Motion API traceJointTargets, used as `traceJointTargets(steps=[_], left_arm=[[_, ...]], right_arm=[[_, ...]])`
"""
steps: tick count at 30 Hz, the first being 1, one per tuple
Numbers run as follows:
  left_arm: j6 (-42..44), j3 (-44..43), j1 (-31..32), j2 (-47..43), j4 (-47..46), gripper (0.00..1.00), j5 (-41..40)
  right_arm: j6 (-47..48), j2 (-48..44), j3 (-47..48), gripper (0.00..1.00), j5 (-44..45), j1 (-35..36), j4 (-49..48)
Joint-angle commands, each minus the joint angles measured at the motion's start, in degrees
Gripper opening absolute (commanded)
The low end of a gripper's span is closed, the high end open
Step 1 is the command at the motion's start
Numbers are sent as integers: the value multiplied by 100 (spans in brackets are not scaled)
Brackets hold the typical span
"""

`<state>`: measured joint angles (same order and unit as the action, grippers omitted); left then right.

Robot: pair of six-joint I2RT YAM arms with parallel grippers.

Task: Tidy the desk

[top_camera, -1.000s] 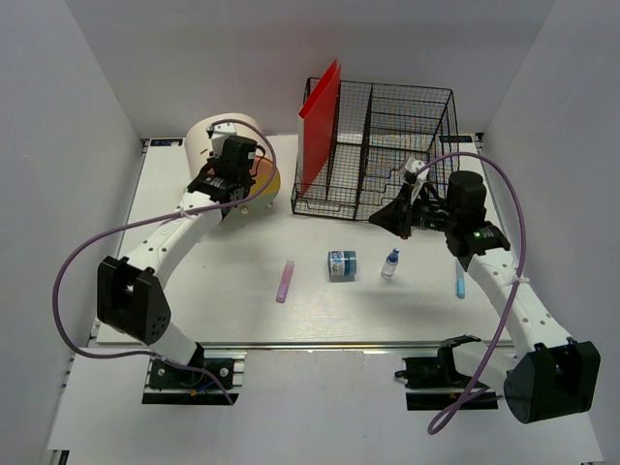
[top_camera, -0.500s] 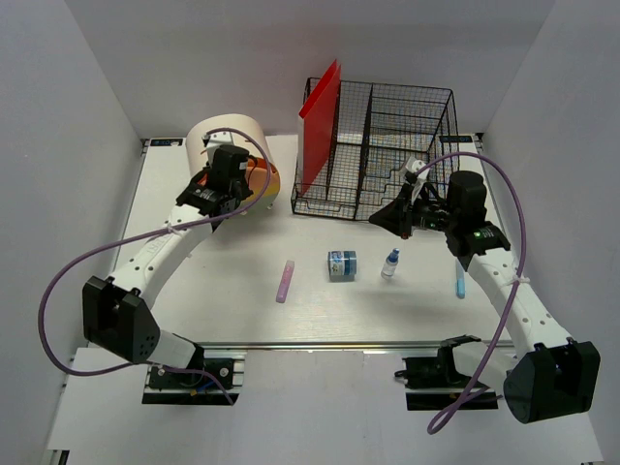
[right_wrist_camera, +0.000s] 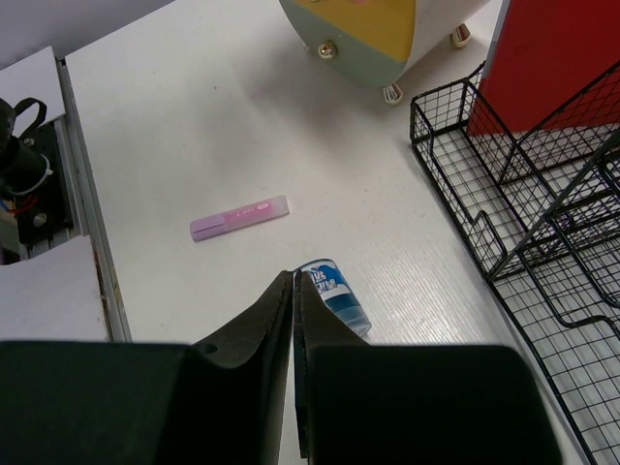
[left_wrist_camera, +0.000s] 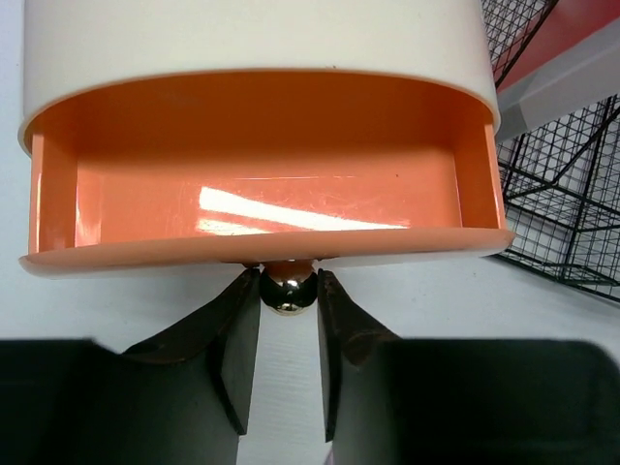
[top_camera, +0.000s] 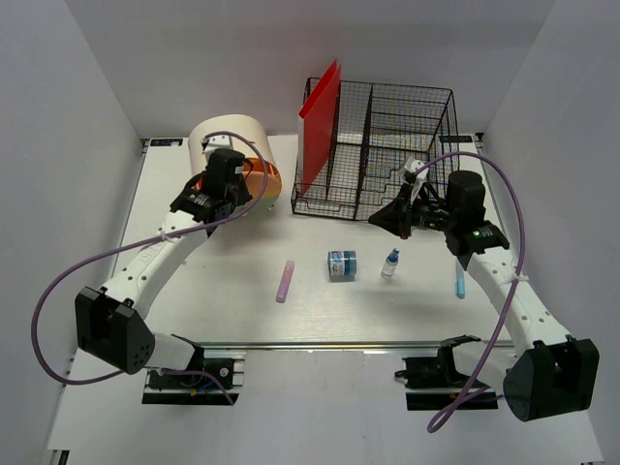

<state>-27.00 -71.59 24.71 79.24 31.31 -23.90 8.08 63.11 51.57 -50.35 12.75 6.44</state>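
My left claw (left_wrist_camera: 288, 295) pinches the shiny knob (left_wrist_camera: 287, 283) of the orange drawer (left_wrist_camera: 262, 199), which stands open from its cream box (left_wrist_camera: 252, 39) at the upper left of the top view. My right claw (right_wrist_camera: 293, 283) is pressed closed on nothing, hovering right of centre over the white desk (top_camera: 223, 281), which fills the frame's middle.

On desk (top_camera: 223, 291): pink stick (top_camera: 285, 281), blue tub (top_camera: 342, 264), small bottle (top_camera: 390, 263), near wire basket (top_camera: 387, 89).

You have bright, even overhead light: the white worktop (top_camera: 232, 291) carries only soft, pale shadows. Glare streaks the orange drawer (left_wrist_camera: 262, 208) floor, the knob (left_wrist_camera: 288, 286) glints, and the left claw (left_wrist_camera: 289, 300) looks dark and soft-edged up close.
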Motion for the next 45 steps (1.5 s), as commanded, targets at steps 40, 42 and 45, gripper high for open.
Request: traceJointTargets(steps=[40,42,45], left_arm=[[-260,155,1404,-384,350,70,3034],[-628,-29,1747,-50,402,71,2770],[-1225,-109,2098,301,455,75,1953]], right_arm=[[758,-97,301,46,507,-1,341],[494,-97,292,48,841,8,183],[266,-97,310,57,1184,-19,104]])
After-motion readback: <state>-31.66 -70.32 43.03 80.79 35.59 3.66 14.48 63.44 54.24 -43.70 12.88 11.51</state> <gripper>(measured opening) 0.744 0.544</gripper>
